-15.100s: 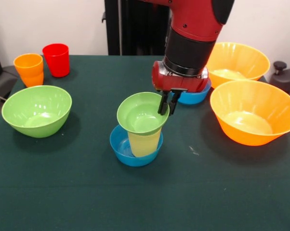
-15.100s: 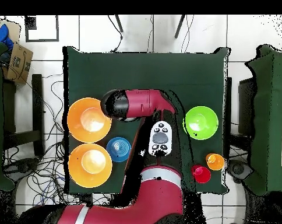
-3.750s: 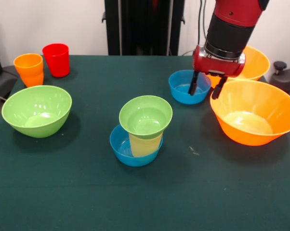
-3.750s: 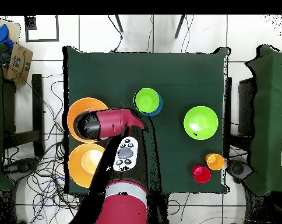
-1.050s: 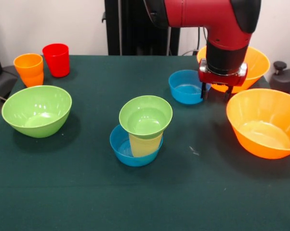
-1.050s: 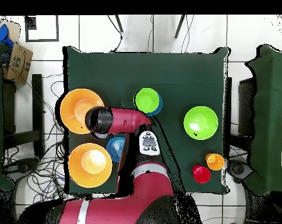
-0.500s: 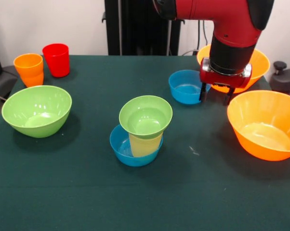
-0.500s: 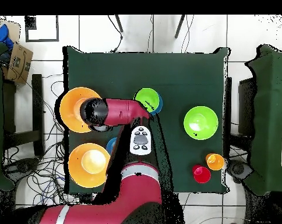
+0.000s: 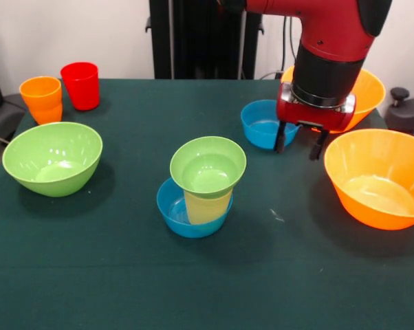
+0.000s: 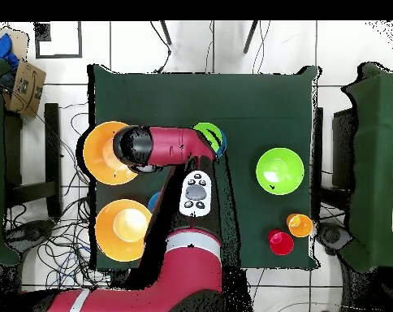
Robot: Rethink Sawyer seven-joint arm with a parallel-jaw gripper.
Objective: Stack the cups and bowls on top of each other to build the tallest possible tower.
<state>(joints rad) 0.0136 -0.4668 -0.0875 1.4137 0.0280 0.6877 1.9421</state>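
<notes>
Our claw (image 9: 298, 143) hangs wide open and empty; next we must grasp the orange bowl (image 9: 377, 179) just beside it.

Sawyer arm in red and black, descending from above in the front view with its wrist vertical. The gripper (image 9: 300, 144) points straight down, its two dark fingers (image 9: 280, 137) spread apart and empty, hanging just above the table.

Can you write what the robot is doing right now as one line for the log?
gripper: open, empty, above table | beside: near orange bowl, loose blue bowl | tower: blue bowl, yellow cup, green bowl
</notes>
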